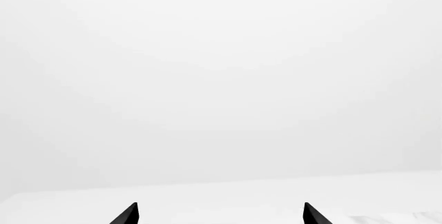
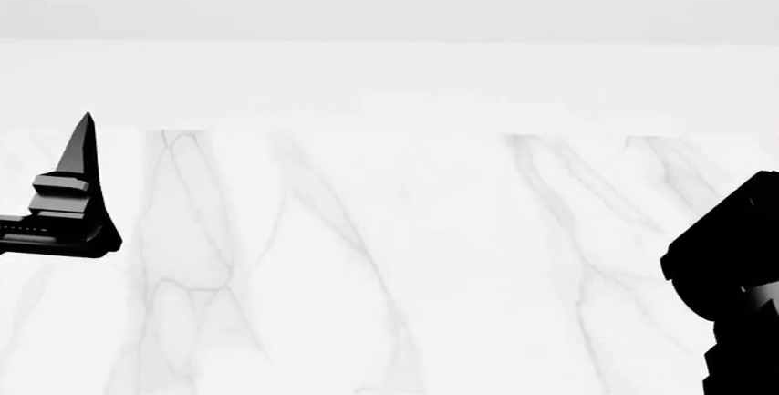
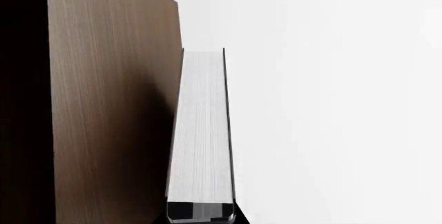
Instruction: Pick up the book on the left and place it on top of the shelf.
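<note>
Here, thin book [image 3: 202, 131], white page edges, dark covers, against brown shelf [image 3: 114, 105], left gripper [image 1: 219, 213] spread, right gripper state unclear

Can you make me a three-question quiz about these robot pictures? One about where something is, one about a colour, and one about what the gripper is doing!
1. Where is the book?
A. against the wooden shelf
B. lying on the marble table
C. hanging from the wall

2. What colour are the book's page edges?
A. red
B. white
C. green

3. How is the left gripper?
A. shut on a book
B. shut on a cup
C. open, holding nothing

Answers: 1 A, the book touches the brown board. 2 B, the pages look white. 3 C, its tips are apart with nothing between.
</note>
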Tool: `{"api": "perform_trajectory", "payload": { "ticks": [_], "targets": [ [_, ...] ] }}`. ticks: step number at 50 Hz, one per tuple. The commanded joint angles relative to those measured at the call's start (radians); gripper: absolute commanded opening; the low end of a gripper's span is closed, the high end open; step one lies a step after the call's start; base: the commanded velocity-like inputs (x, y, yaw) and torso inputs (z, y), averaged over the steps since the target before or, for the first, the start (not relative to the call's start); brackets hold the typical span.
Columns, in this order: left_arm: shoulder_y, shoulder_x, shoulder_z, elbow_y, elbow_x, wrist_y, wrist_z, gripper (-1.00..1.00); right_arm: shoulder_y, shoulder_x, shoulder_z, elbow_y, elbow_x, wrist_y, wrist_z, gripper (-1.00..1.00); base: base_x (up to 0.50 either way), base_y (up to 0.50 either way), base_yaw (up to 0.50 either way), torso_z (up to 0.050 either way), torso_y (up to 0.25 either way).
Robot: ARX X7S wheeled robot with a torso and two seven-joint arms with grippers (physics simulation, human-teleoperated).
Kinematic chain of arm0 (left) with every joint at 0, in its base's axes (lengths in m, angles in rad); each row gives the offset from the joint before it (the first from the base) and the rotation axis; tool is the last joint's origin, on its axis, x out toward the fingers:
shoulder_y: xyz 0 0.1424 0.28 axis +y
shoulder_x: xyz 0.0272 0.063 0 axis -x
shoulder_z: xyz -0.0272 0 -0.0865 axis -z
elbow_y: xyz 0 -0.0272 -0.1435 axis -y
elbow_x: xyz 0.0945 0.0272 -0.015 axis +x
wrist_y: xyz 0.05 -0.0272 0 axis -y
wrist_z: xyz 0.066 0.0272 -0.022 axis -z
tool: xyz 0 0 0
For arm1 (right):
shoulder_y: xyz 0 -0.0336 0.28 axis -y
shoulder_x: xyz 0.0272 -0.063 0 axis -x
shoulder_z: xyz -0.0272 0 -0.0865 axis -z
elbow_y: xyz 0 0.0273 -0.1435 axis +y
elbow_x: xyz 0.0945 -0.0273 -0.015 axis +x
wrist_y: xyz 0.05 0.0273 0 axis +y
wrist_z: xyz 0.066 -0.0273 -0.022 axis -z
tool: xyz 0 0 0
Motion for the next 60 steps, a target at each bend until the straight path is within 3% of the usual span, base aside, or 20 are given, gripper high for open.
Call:
{"api": "perform_trajectory", "payload": {
  "ticks": [1,9,10,27,34,44,60],
  "targets": [
    [-0.005,0.01,-0.009,-0.019,0.021,0.012,0.0,1.0,-0.004,-0.005,-0.118,0.0,-0.119,0.021,-0.004,-1.0,0.0,0.0,0.0,0.0,0.0],
    [-0.008,0.008,-0.008,-0.019,0.017,0.011,-0.003,1.0,-0.001,-0.006,-0.117,0.0,-0.12,0.011,0.006,-1.0,0.0,0.0,0.0,0.0,0.001],
    [-0.008,0.008,-0.007,-0.02,0.017,0.013,-0.003,1.0,0.0,-0.006,-0.116,0.0,-0.12,0.009,0.009,1.0,0.0,0.0,0.0,0.0,0.0],
    [-0.007,0.005,0.001,-0.026,0.016,0.021,-0.007,1.0,0.0,-0.001,-0.089,0.0,-0.12,-0.079,0.049,1.0,0.0,0.0,0.0,0.0,0.0],
    [-0.005,0.004,0.005,-0.033,0.017,0.028,-0.006,1.0,-0.004,0.005,-0.096,0.0,-0.12,-0.197,0.006,1.0,0.0,0.0,0.0,0.0,0.0],
    [-0.001,0.002,0.006,-0.036,0.015,0.035,-0.009,1.0,-0.014,0.032,-0.084,0.0,-0.111,-0.531,-0.054,1.0,0.0,0.0,0.0,0.0,0.0],
    [0.003,0.0,0.005,-0.034,0.009,0.038,-0.014,1.0,-0.019,0.041,-0.095,0.0,-0.123,-0.622,-0.042,1.0,0.0,0.0,0.0,0.0,0.0]
  ]
}}
